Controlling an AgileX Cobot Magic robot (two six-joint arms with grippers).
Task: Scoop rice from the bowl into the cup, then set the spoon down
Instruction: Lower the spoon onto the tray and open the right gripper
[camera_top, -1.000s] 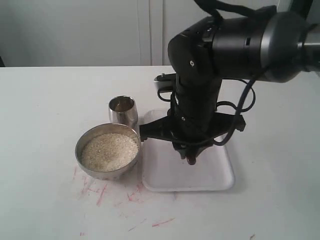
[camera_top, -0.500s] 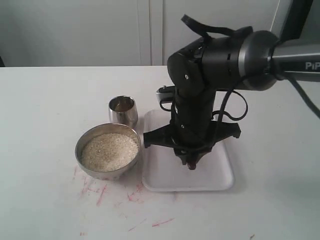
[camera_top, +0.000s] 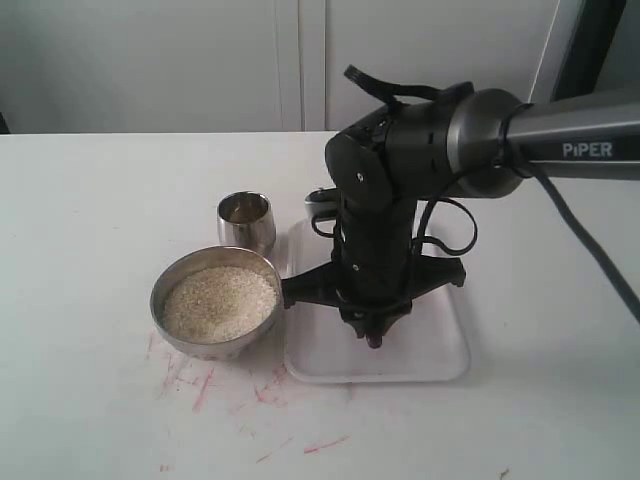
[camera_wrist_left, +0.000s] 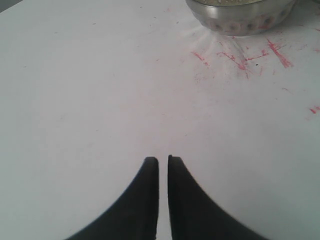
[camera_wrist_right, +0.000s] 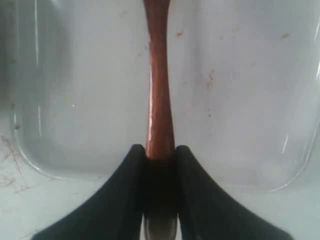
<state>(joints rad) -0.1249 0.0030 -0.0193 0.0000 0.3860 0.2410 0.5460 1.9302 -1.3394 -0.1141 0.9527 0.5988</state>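
R gripper clenched on the spoon: both fingers press the sides of the slim red-brown handle, nothing loose between them. Handle runs straight out from the fingers over the white tray; scoop end cut off by the frame edge in the wrist view. Ext. view: R arm stands over the tray just right of the bowl, gripper pointing down, only a dark red bit of the spoon showing under the tip. Whether the spoon touches the tray floor: cannot tell. Bowl is filled w/ rice, surface level, just under the rim. Cup upright just behind the bowl on its far right side; contents not readable. Tray edge sits just beside the bowl wall; contact unclear. L gripper closed w/ only a thin slit between the fingers, holding nothing, low over bare white table, well apart from the bowl. Red marks on the table at the bowl's foot, on the side facing L gripper. L gripper not seen in ext. view.
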